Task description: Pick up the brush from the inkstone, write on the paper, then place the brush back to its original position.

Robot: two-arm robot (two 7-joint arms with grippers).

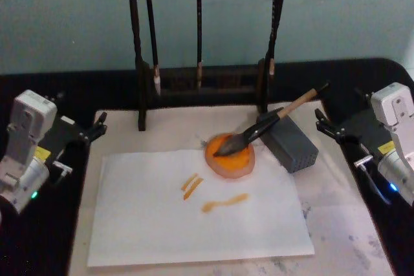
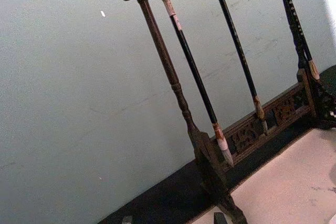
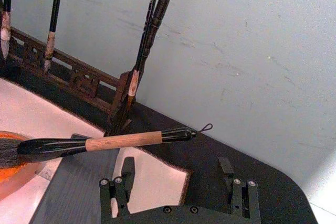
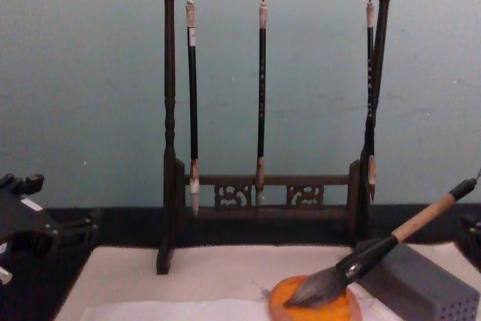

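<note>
**A:** How stands the right gripper (image 3: 177, 164)?

**B:** Its fingers are spread wide and nothing is between them. It hangs over the black table (image 1: 369, 75), just beside the far right corner of the mat (image 1: 343, 224).

**A:** And the left gripper (image 1: 95, 127)?

**B:** It is spread also, and empty, near the far left corner of the mat.

**A:** Where is the brush (image 1: 272, 119)?

**B:** The dark tuft lies in the inkstone (image 1: 220, 167). The handle leans on the grey block (image 1: 294, 147) and points toward the right gripper.

**A:** Is there something to read?

**B:** A yellow sticker (image 1: 42, 153) is on the left arm, but its print is too small to read.

**A:** What about the edges and the free room?

**B:** The inkstone sits at the far edge of the paper (image 1: 194, 237), just beside the block. The near half of the paper is bare.

**A:** What do the views add?

**B:** The head view gives three orange strokes (image 1: 223, 203) on the paper. The chest view gives the rack (image 4: 169, 110) with its carved top bar and three thin brushes (image 4: 262, 95) hanging from it. The right wrist view gives the cord loop (image 3: 206, 127) at the end of the handle.
</note>
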